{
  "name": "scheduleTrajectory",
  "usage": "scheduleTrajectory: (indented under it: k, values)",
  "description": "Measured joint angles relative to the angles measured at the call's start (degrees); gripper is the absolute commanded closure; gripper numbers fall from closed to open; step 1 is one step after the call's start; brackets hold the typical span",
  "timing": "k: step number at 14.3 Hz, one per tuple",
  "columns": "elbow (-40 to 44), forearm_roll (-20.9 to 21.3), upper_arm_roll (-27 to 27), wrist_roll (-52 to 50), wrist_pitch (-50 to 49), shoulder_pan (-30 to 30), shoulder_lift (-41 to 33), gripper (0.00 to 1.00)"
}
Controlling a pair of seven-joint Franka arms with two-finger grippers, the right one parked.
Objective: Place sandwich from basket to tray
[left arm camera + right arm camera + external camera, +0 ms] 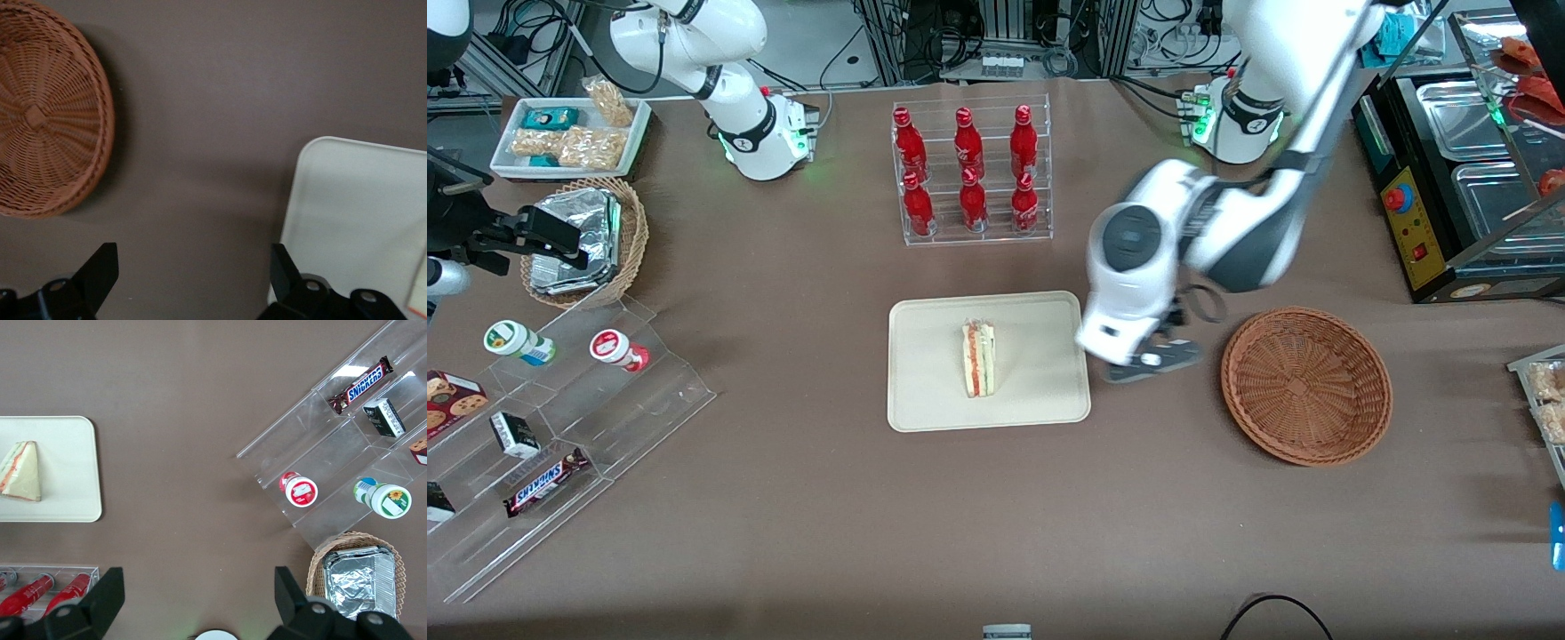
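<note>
The sandwich (978,358) lies on the cream tray (925,382) near its middle, with the red and green filling side facing up. It also shows in the right wrist view as the sandwich (20,472) on the tray (67,467). The reddish-brown basket (1305,384) stands empty, toward the working arm's end of the table. My gripper (1152,360) hovers over bare tablecloth between tray and basket, close to the tray's rim. In the left wrist view the gripper (192,257) is open with nothing between its fingers, flanked by the basket (40,127) and a corner of the tray (353,200).
A clear rack of red bottles (971,173) stands farther from the front camera than the tray. Toward the parked arm's end are a stepped acrylic shelf (560,418) with snacks, a paler basket of foil packets (591,240) and a white snack tray (569,133). A black appliance (1467,178) sits past the basket.
</note>
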Motion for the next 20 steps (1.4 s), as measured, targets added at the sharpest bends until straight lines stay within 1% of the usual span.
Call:
scheduleTrajectory:
  k: [1, 4, 8, 11, 14, 18, 20]
  values:
    - [-1.8, -1.5, 0.0, 4.4, -0.7, 2.3, -2.4, 0.00]
    - [-4.2, -5.7, 0.0, 17.4, -7.4, 7.1, -8.6, 0.00]
    - [-4.4, -9.2, 0.0, 31.6, -14.0, 12.2, -14.7, 0.00]
    - [-4.3, -12.2, 0.8, 41.1, -17.0, 15.9, -19.2, 0.00]
    - [-2.0, -12.8, 5.1, 45.7, -17.9, 16.6, -21.7, 0.00]
    - [1.7, -12.9, 10.7, 46.8, -18.2, 16.7, -21.9, 0.00]
    - [2.7, -13.0, 12.3, 47.0, -18.2, 16.7, -22.0, 0.00]
